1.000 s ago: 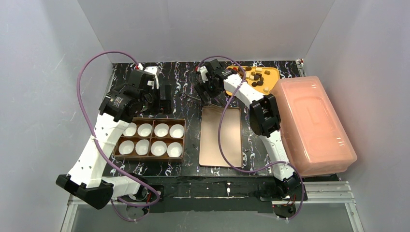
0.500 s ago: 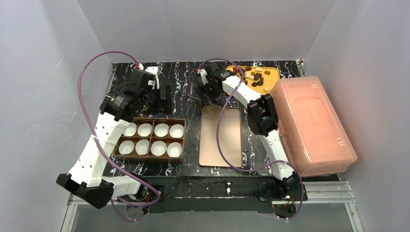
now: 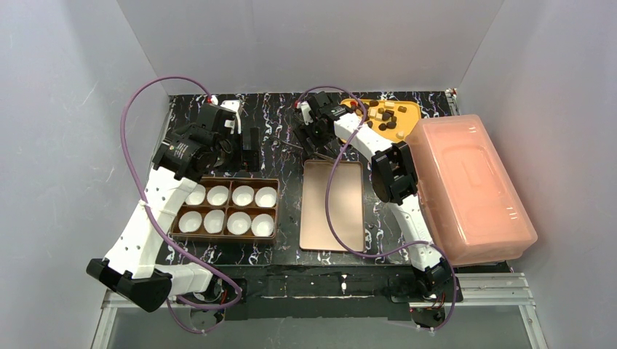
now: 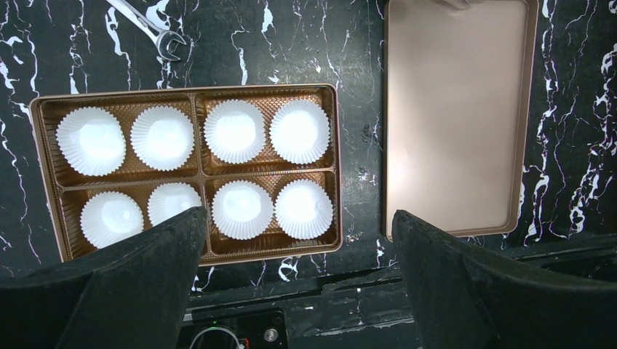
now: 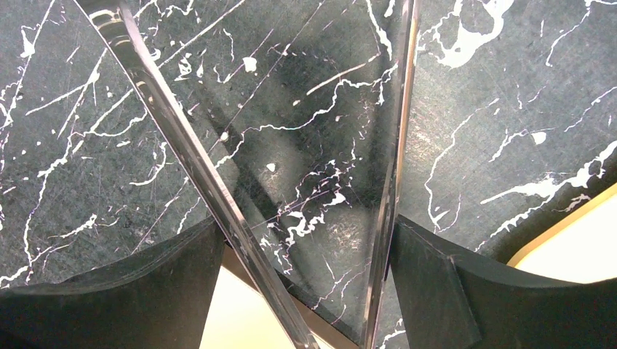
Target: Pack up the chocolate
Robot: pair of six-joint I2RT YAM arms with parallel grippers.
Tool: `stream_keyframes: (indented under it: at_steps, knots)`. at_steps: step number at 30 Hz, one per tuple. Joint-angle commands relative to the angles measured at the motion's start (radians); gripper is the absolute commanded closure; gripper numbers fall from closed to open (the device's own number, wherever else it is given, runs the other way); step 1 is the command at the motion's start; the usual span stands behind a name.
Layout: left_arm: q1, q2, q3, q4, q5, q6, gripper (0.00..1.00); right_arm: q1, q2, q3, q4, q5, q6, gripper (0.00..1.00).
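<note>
The chocolate (image 3: 385, 115), several small dark chunks, lies on an orange plate (image 3: 408, 110) at the back right. My right gripper (image 3: 314, 138) hovers left of the plate, just beyond the far edge of the copper lid (image 3: 332, 206). It is open around a pair of shiny tongs (image 5: 185, 163), whose two arms spread apart over the black marble between my fingers (image 5: 305, 225). No chocolate shows between the tong arms. My left gripper (image 3: 245, 149) is open and empty (image 4: 298, 218) above the brown tray (image 3: 225, 179) holding several empty white paper cups (image 4: 234, 131).
A large pink lidded box (image 3: 469, 189) fills the right side. The copper lid (image 4: 458, 116) lies flat to the right of the tray (image 4: 185, 91). A small silver wrench-shaped thing (image 4: 156, 36) lies beyond the tray. Grey walls enclose the table.
My right gripper has shifted slightly left with the tongs. The left arm has hardly moved.
</note>
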Motion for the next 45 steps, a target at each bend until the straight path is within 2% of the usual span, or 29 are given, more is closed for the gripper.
stream_keyframes:
  at_steps: [1, 15, 27, 37, 45]
  knots:
    - [0.008, -0.003, -0.006, -0.005, 0.008, 0.008, 0.00, -0.001, 0.019, 0.033, -0.004, 0.007, 0.005, 0.12]
    - [0.010, -0.011, -0.025, 0.004, 0.016, 0.010, 0.00, -0.002, 0.004, -0.024, 0.014, 0.030, 0.003, 0.12]
    - [0.011, -0.015, -0.048, 0.022, 0.028, 0.010, 0.00, -0.001, -0.019, -0.071, 0.020, 0.047, 0.032, 0.20]
    - [0.022, -0.013, -0.079, 0.062, 0.010, 0.015, 0.00, 0.009, -0.108, 0.104, -0.102, 0.161, 0.082, 0.28]
    - [0.028, -0.024, -0.134, 0.117, -0.019, 0.013, 0.00, 0.015, -0.222, 0.136, -0.207, 0.193, 0.132, 0.34]
